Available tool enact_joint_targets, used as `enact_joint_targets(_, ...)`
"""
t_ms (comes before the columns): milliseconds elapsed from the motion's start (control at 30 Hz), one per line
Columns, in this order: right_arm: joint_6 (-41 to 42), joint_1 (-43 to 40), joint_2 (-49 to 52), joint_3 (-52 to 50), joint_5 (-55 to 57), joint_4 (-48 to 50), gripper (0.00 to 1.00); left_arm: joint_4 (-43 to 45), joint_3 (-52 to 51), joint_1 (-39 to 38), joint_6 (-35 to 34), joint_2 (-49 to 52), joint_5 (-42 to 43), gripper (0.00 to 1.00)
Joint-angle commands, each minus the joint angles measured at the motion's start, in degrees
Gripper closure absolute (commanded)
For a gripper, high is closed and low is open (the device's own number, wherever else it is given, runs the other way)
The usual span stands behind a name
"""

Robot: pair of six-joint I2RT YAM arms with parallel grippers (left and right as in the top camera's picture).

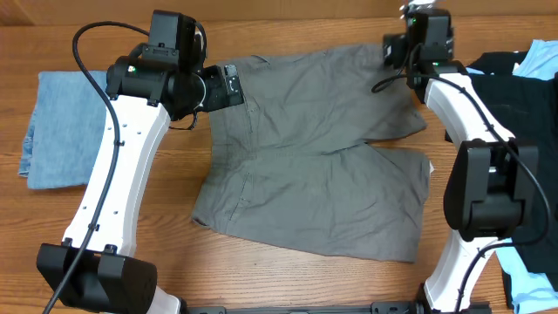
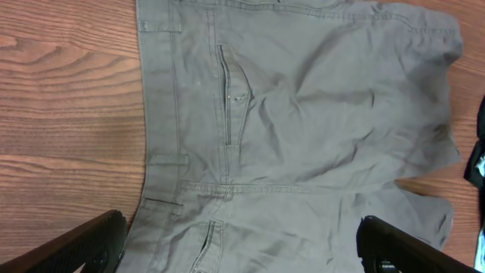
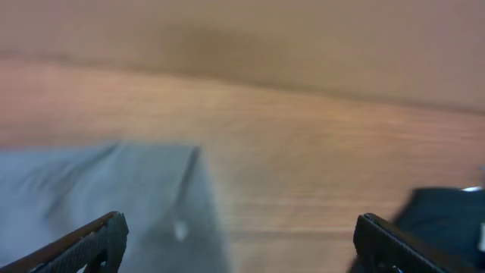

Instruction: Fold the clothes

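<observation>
The grey shorts (image 1: 314, 148) lie spread flat in the middle of the table, waistband to the left, legs to the right. The left wrist view shows the waistband, belt loops and stitched pockets (image 2: 303, 129). My left gripper (image 1: 228, 85) is open and empty above the waistband's far corner; its fingers (image 2: 239, 246) frame the cloth. My right gripper (image 1: 394, 51) is open and empty above the far leg hem. The blurred right wrist view shows the grey hem corner (image 3: 114, 205) between the fingers (image 3: 239, 243).
A folded denim-blue garment (image 1: 61, 126) lies at the left. A black garment (image 1: 514, 96) with light blue cloth (image 1: 540, 61) lies at the far right. More light blue cloth (image 1: 532, 279) is at the right front. Bare wood (image 1: 288, 279) runs along the front.
</observation>
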Motion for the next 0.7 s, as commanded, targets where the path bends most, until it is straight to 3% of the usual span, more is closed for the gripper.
enact_joint_targets(0, 0.5, 0.9, 0.7, 1.0, -13.0, -6.7, 0.20, 0.0, 0.1, -0.1, -0.2, 0.2, 0.5, 0.00)
enact_joint_targets(33, 1.9, 0.7, 0.9, 1.0, -14.0, -9.9, 0.50, 0.0, 0.1, -0.1, -0.2, 0.2, 0.5, 0.00)
enact_joint_targets(67, 2.8, 0.7, 0.9, 0.9, -14.0, -11.5, 0.72, 0.0, 0.1, -0.1, -0.2, 0.2, 0.5, 0.00)
enact_joint_targets(100, 4.0, 0.7, 0.9, 0.9, -14.0, -13.5, 0.84, 0.0, 0.1, -0.1, -0.2, 0.2, 0.5, 0.00)
enact_joint_targets(133, 5.0, 0.7, 0.9, 0.9, -13.9, -15.8, 0.88, 0.0, 0.1, -0.1, -0.2, 0.2, 0.5, 0.00)
enact_joint_targets(367, 14.9, -2.9, 0.9, -0.6, -9.5, -26.4, 0.96, 0.0, 0.1, -0.1, -0.2, 0.2, 0.5, 0.00)
enact_joint_targets(667, 14.9, -7.0, 0.9, -9.8, -5.1, -21.9, 0.96, 0.0, 0.1, -0.1, -0.2, 0.2, 0.5, 0.00)
